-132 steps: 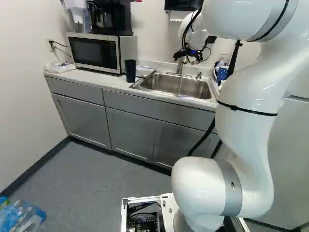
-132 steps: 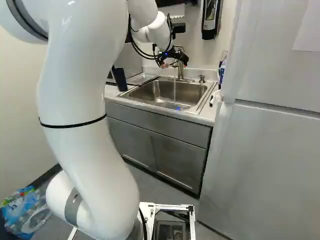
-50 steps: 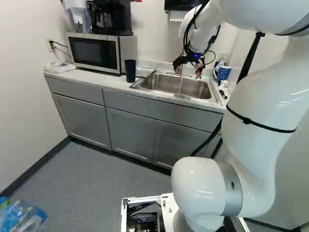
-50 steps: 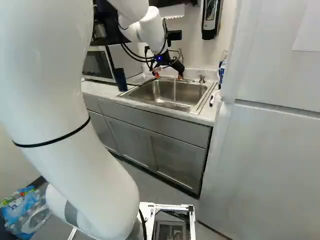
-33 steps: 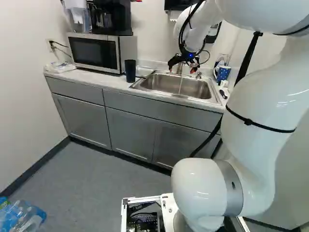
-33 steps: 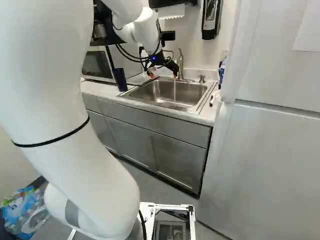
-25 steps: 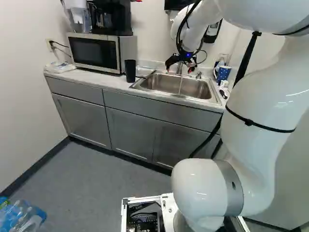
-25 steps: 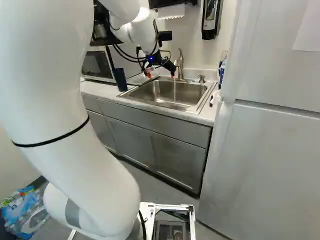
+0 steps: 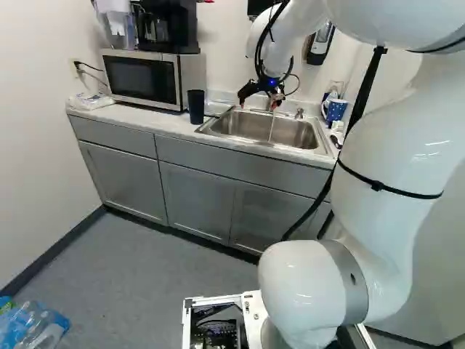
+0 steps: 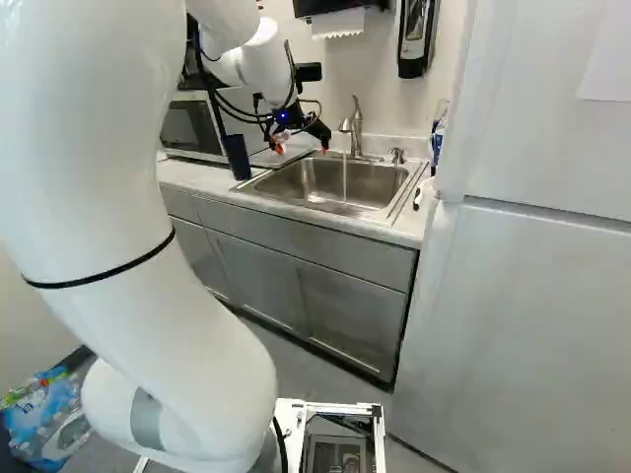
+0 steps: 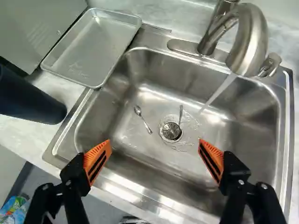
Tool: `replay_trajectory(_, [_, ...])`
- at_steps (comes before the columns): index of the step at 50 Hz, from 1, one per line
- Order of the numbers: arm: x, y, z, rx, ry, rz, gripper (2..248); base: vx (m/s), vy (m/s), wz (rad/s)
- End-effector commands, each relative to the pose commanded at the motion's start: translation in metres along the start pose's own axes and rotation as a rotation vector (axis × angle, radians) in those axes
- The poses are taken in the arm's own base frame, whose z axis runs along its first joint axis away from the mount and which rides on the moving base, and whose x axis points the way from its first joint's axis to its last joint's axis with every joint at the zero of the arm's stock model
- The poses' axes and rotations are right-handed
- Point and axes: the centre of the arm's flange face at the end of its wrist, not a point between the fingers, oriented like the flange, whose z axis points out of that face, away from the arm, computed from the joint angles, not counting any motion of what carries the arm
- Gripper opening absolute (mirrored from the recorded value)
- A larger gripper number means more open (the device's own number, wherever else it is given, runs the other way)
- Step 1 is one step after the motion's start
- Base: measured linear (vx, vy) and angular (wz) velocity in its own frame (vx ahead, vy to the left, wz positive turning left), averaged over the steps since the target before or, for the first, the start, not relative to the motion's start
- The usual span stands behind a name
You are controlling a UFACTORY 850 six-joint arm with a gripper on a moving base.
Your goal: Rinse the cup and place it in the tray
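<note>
My gripper (image 9: 258,105) hangs above the left part of the sink, left of the tap. In the wrist view the gripper (image 11: 155,142) is open, its two orange pads wide apart with nothing between them. A dark, tall cup (image 9: 196,107) stands on the counter beside the sink; in the wrist view the cup (image 11: 29,99) is cut off by the picture's edge. The shallow metal tray (image 11: 93,49) lies between the microwave and the sink. Water (image 11: 218,92) runs from the tap (image 11: 250,42) into the sink (image 11: 126,163).
Two spoons (image 11: 142,120) lie in the sink by the drain. The microwave (image 9: 142,78) stands beyond the cup. A blue mug (image 9: 336,110) is at the sink's right. A tall white fridge (image 10: 532,296) rises at the right; bottles (image 10: 49,414) sit on the floor.
The arm has swung left, carrying the gripper from near the tap toward the cup and tray side. The fingers have stayed apart. Base, cup and running water look unchanged.
</note>
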Motion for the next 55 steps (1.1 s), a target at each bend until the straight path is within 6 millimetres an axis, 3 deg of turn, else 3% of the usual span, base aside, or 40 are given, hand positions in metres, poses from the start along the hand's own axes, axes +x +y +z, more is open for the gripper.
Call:
replay_trajectory(35, [0.009,-0.060,0.004,0.070,0.049,-0.083,247,0.000,0.000,0.000])
replay_trajectory(55, [0.005,-0.096,0.024,0.109,0.057,-0.129,247,0.000,0.000,0.000])
